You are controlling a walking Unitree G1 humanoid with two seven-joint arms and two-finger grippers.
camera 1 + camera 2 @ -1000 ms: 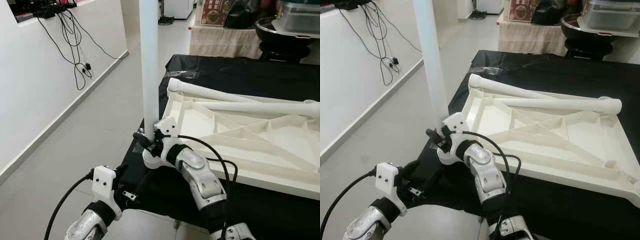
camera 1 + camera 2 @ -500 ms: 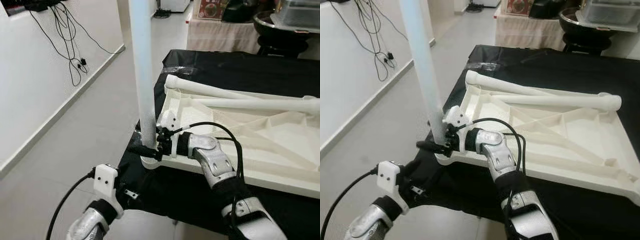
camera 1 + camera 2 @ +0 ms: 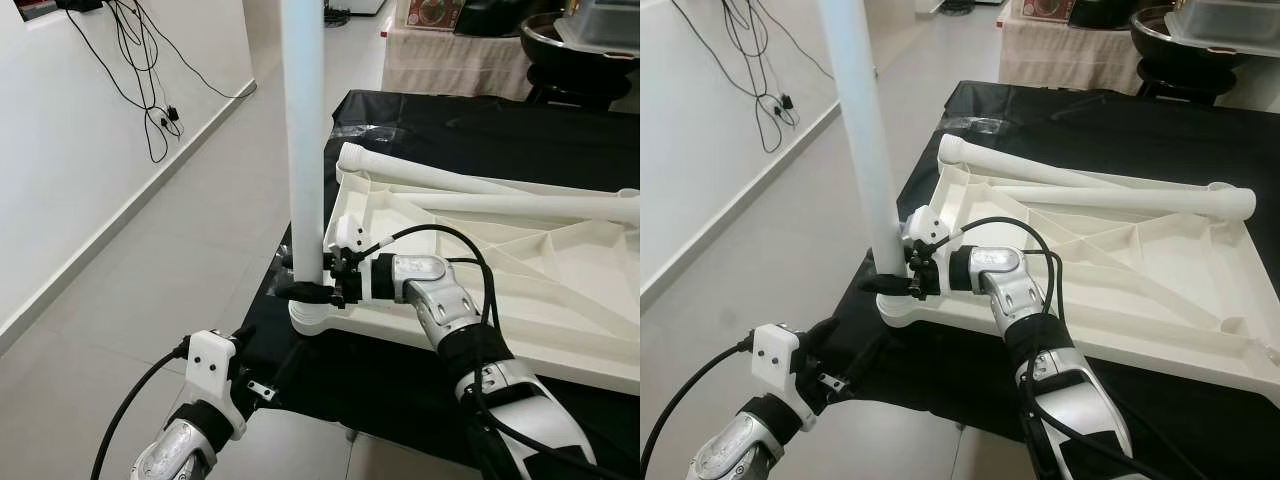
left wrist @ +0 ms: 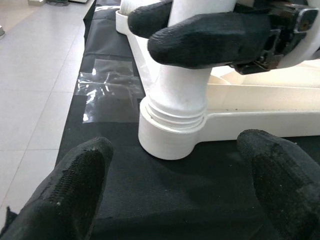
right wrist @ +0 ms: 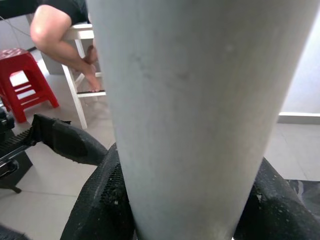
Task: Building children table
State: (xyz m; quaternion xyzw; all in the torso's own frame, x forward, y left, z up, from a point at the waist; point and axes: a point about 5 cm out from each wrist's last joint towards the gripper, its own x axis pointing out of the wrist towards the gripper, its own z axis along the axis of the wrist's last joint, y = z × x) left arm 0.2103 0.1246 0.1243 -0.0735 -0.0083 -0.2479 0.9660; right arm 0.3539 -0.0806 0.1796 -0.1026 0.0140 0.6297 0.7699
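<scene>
The right end effector [image 3: 312, 291] clenches the upright white table leg [image 3: 303, 140] just above its corner socket [image 4: 172, 132] on the upturned tabletop [image 3: 560, 300], the left end effector [image 4: 175, 195] open just below; turning it squarely should seat the threads.

Access around upright white leg [image 3: 303, 130]: corner socket [image 4: 172, 131] of the upturned tabletop [image 3: 520, 270] on the black desk [image 3: 480, 140]. Right gripper [image 3: 308, 291] clasps the leg's base, jaws blocking that side. Left gripper [image 4: 175, 195] sits near the socket, jaws spread, bare black cloth between. Two loose legs [image 3: 480, 195] lie across the tabletop's far part. Floor [image 3: 170, 260] left of desk open.
</scene>
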